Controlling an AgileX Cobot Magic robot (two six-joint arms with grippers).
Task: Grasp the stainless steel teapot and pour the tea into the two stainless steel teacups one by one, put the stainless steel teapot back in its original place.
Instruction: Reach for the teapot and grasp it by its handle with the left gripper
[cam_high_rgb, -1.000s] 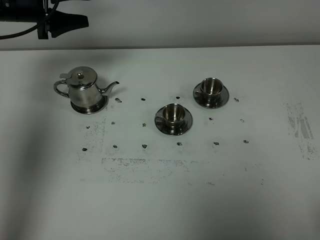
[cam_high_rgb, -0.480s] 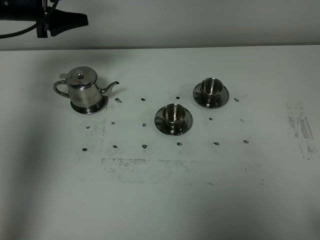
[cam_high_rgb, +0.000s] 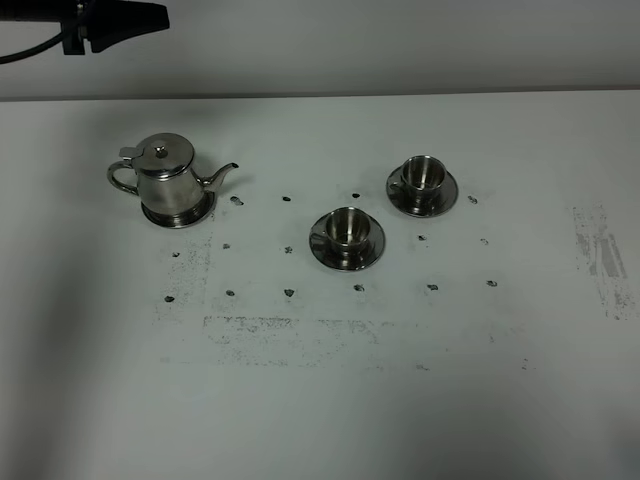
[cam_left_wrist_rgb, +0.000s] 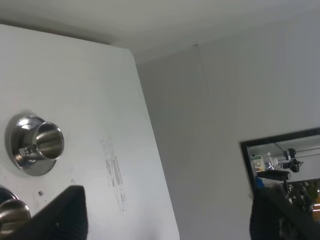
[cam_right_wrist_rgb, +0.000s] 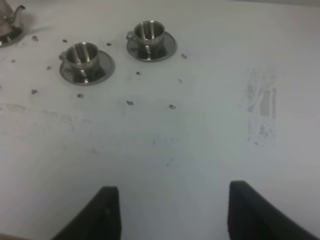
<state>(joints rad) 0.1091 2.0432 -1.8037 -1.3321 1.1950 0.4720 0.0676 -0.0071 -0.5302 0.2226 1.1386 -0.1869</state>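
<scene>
right gripper (cam_right_wrist_rgb: 172, 192): jaws half open, empty, over bare table (cam_right_wrist_rgb: 200, 140) | near teacup (cam_high_rgb: 346, 232), far teacup (cam_high_rgb: 424, 178): mid-table on saucers | stainless steel teapot (cam_high_rgb: 165, 180): left side, on its tray (cam_high_rgb: 178, 218); handle-to-spout axis runs left-right, handle outward | left gripper (cam_high_rgb: 145, 18): judged nearer arm; raised, well apart from pot; fingers spread wide, empty

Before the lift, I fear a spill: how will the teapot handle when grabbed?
The teapot looks polished steel, so its loop handle is probably slippery. It should be rigid, not fragile. Held by that side handle, it may tip toward the spout.
</scene>
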